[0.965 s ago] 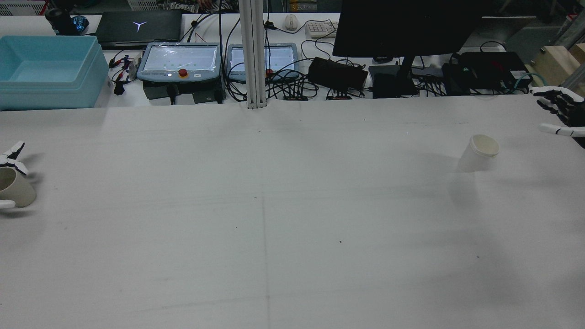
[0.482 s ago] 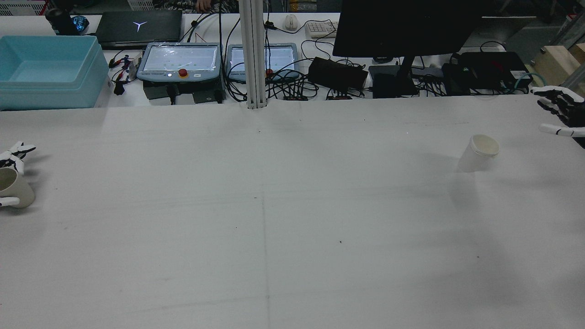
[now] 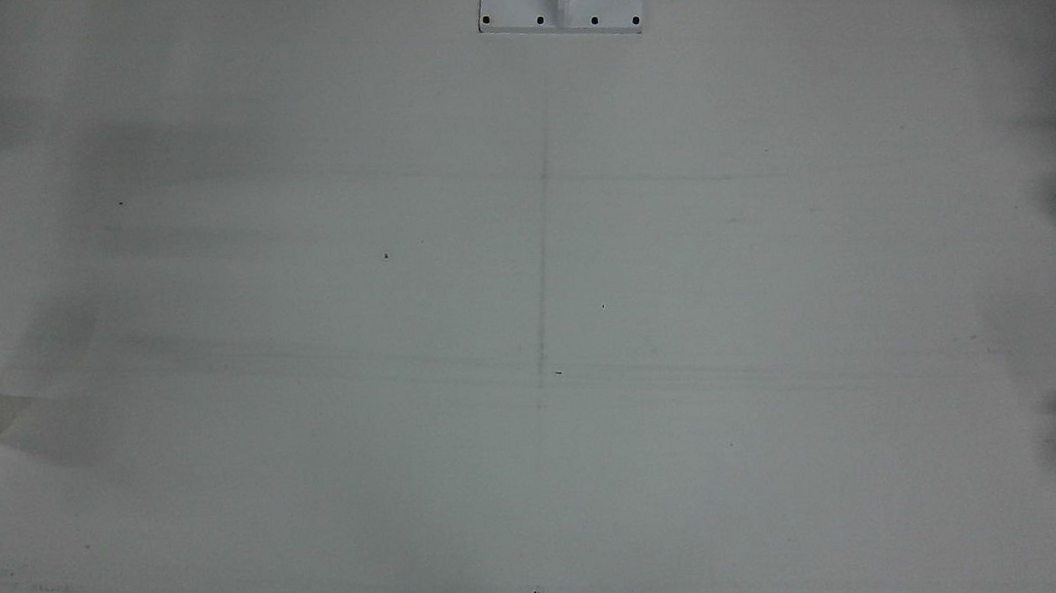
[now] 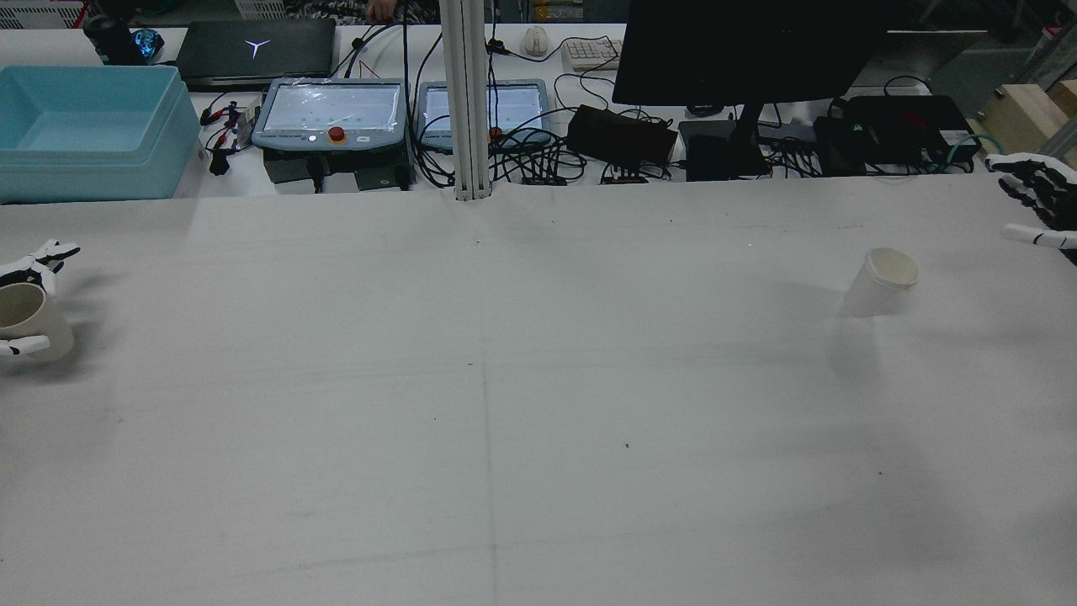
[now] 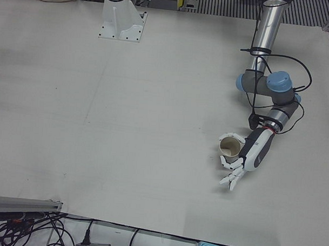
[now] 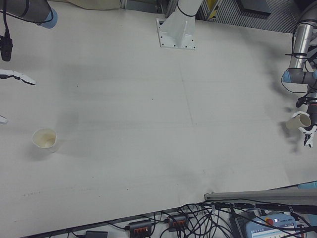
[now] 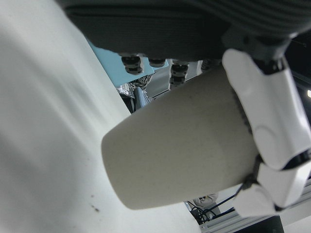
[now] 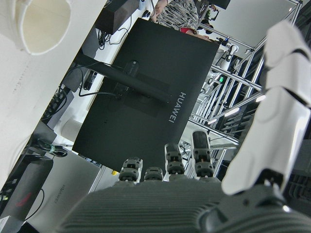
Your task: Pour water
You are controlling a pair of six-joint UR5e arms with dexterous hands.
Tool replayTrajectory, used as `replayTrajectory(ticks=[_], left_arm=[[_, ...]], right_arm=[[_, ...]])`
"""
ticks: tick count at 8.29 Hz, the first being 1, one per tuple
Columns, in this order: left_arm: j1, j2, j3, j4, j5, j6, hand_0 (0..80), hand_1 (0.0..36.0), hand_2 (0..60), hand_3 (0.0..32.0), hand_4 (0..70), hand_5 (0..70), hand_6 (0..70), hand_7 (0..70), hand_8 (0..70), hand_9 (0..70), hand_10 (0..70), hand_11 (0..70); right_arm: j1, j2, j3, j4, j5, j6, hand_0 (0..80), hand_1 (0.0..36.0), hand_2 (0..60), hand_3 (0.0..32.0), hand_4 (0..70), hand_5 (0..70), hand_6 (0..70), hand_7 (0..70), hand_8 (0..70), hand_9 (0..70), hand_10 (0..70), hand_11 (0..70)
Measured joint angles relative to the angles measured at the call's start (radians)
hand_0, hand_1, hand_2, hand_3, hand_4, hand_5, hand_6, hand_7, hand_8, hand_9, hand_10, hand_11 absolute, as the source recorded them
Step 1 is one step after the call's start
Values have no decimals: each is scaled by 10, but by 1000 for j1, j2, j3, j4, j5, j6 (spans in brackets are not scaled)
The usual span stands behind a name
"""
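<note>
Rear view, at the pouring station: the left hand has its fingers curled around a beige paper cup at the table's far left edge, thumb on the near side and the other fingers wrapped behind, rim up with a slight tilt. Its wrist camera shows a bright gap under the cup's base, so the cup appears lifted just clear of the white table. The receiving white cup stands upright well apart, at about three o'clock from the held cup, right across the table. The right hand hovers near that cup, at its two o'clock, fingers spread wide and holding nothing, not touching it. The right hand is much the nearer to the white cup; the coming move looks like a long carry rightward by the left arm before any tipping.
</note>
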Motion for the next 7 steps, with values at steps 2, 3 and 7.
replayTrajectory(ticks=[2, 3, 7], left_arm=[[0, 0, -109, 95, -1, -56, 517, 360, 600, 0, 564, 700, 65, 143, 9, 14, 29, 60], [0, -2, -152, 132, -13, -73, 521, 360, 600, 0, 565, 700, 64, 140, 9, 14, 30, 62], [16, -4, -300, 270, -60, -144, 521, 360, 600, 0, 570, 700, 63, 142, 9, 14, 29, 61]], right_arm=[[7, -12, -77, 33, -5, 13, 458, 132, 144, 0, 0, 263, 65, 122, 17, 30, 45, 79], [8, -11, -181, 113, -5, 23, 458, 132, 144, 0, 0, 263, 65, 122, 17, 30, 45, 79], [-13, 110, -612, 438, -5, 71, 467, 152, 186, 0, 44, 282, 89, 144, 18, 34, 48, 85]])
